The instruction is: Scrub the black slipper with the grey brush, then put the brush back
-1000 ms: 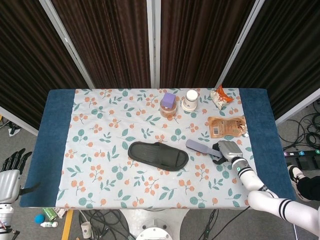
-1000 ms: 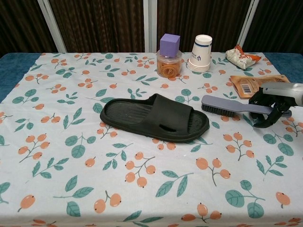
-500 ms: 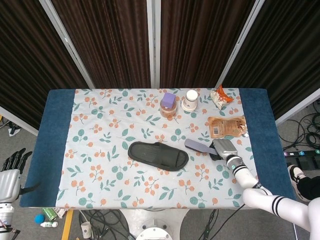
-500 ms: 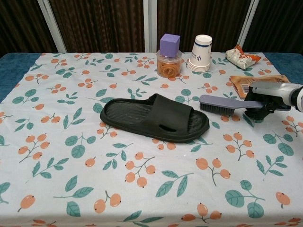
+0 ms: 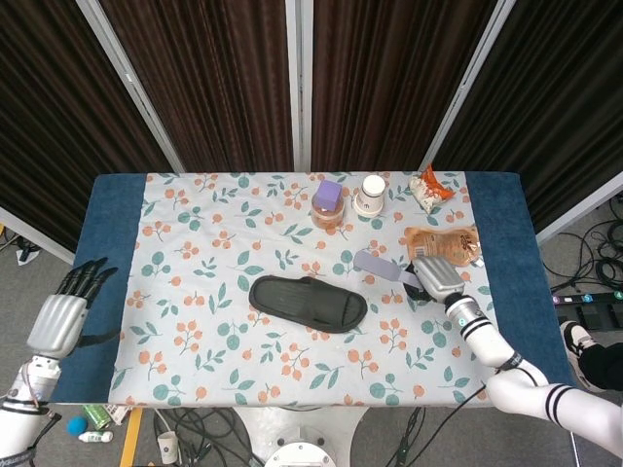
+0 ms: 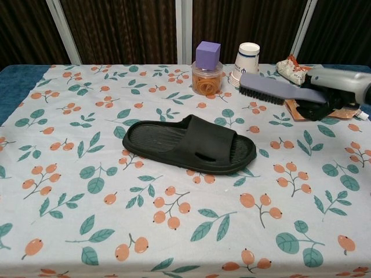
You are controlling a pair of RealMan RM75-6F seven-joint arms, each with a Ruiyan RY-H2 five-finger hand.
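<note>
Grey brush (image 6: 272, 91) gripped by its handle in the right hand (image 6: 336, 92).

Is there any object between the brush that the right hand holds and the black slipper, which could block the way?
Nothing visible does. The right hand holds the grey brush lifted above the table, right of the black slipper. Only bare tablecloth lies between them. The paper cups and the jar with the purple block stand further back, off the path.
</note>
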